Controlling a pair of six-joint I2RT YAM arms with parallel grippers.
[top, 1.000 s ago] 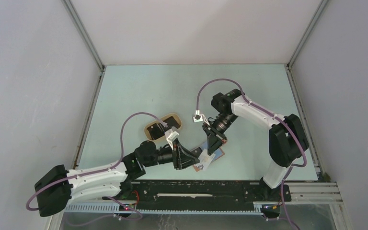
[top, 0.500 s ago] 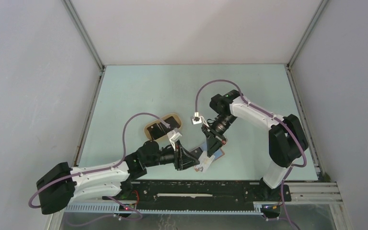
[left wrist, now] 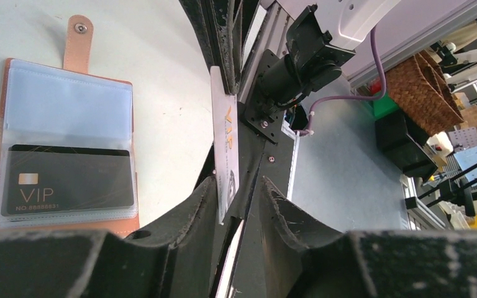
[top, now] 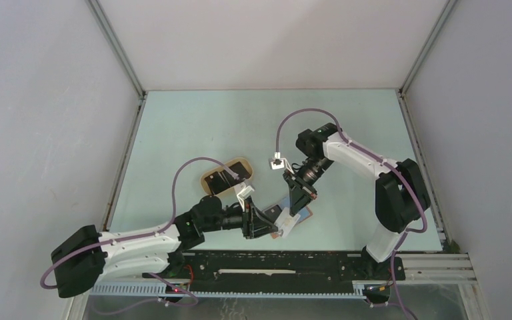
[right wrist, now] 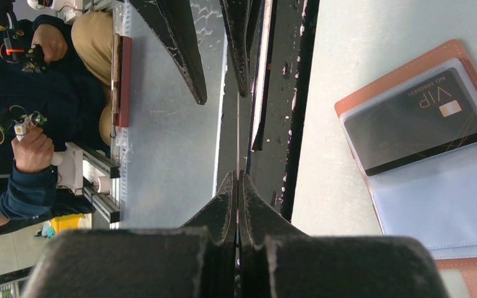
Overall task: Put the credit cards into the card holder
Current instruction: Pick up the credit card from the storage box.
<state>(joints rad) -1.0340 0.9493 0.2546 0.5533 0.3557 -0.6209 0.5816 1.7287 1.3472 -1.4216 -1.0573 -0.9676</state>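
Card holder (left wrist: 68, 102) lies open and flat on the worktop (top: 240, 127), close to the near edge, a little right of middle. Snap tab is out. One black card (left wrist: 68, 180) sits in a clear pocket.

Above the holder, a white card (left wrist: 227, 149) is held broad side up. Right pincer (right wrist: 238, 180) is pressed together on one end of it. Left pincer (left wrist: 239, 186) is at the other end, jaws apart, with the card between them and a gap on one side.

Tan oval tray (top: 243, 163) holds dark cards, further from the near edge and toward the left.
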